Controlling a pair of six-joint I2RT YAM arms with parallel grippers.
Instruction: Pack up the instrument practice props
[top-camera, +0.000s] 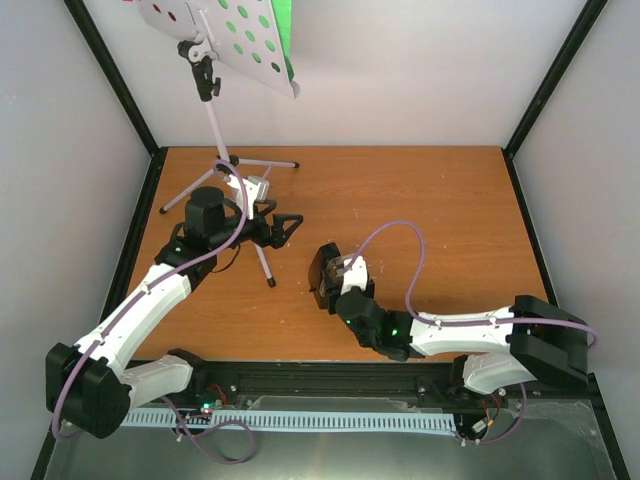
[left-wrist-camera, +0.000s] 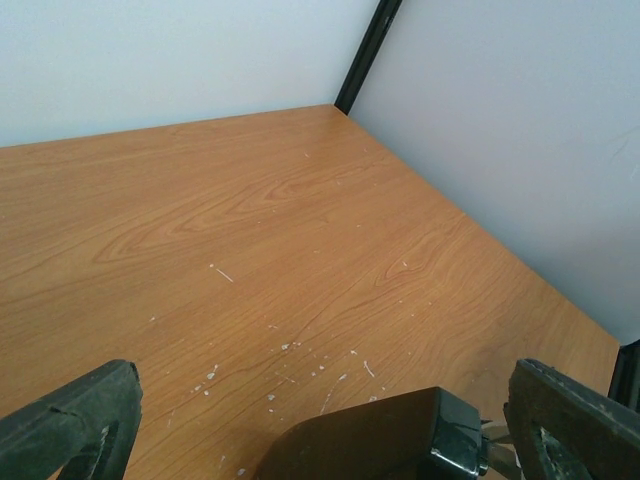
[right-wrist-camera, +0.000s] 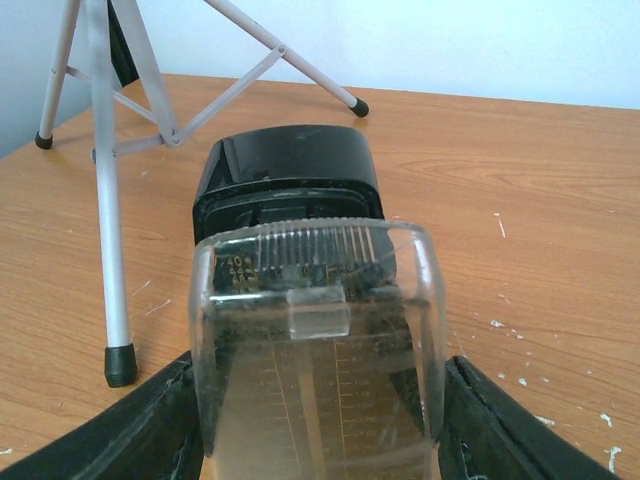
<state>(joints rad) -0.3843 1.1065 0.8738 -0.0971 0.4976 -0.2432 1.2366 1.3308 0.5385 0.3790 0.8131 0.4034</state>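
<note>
The music stand's pale perforated desk (top-camera: 230, 40) stands high at the back left, with a green sheet (top-camera: 284, 30) behind it and red (top-camera: 166, 13) showing through its holes. Its silver tripod legs (top-camera: 265, 258) rest on the table and also show in the right wrist view (right-wrist-camera: 108, 200). My right gripper (top-camera: 335, 272) (right-wrist-camera: 318, 420) is shut on the black metronome (top-camera: 328, 268), fingers pressed on both sides of its clear cover (right-wrist-camera: 315, 350). My left gripper (top-camera: 285, 228) (left-wrist-camera: 330, 420) is open beside the near tripod leg, holding nothing.
The wooden table (top-camera: 450, 220) is walled by white panels with black corner posts (top-camera: 555, 75). A dark glossy block (left-wrist-camera: 380, 440) shows low between the left fingers (left-wrist-camera: 70, 430); it may be the metronome. Purple cables loop over both arms.
</note>
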